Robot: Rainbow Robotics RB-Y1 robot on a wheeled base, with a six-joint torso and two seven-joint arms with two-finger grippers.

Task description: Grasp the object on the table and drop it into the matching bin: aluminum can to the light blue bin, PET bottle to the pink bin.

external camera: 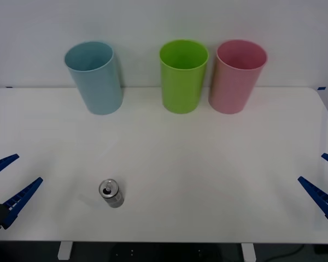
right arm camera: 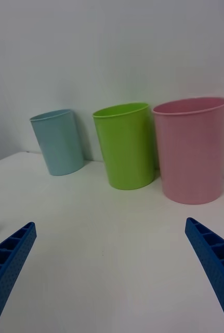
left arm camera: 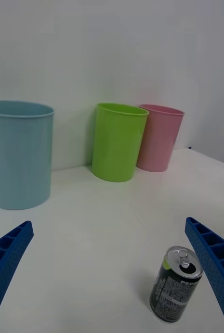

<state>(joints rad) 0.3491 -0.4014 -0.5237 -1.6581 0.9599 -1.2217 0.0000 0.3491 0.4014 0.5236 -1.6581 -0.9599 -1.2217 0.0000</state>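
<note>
Left gripper [external camera: 9,177] I see spread wide, aluminum can [external camera: 111,193] upright on the table [external camera: 208,164] ahead of and below it; right gripper [external camera: 325,183] likewise apart, light blue bin [external camera: 95,76] far ahead.

- The left gripper [left arm camera: 112,276] hovers well above the table [left arm camera: 106,229], its blue ribbed fingers [left arm camera: 5,260] spread wide apart.
- The aluminum can [left arm camera: 175,283] stands upright on the table ahead of and below the fingers, not touched.
- Along the table's far edge stand the light blue bin [left arm camera: 18,153], a lime green bin [left arm camera: 117,140] and the pink bin [left arm camera: 161,136], the last two close together.
</note>
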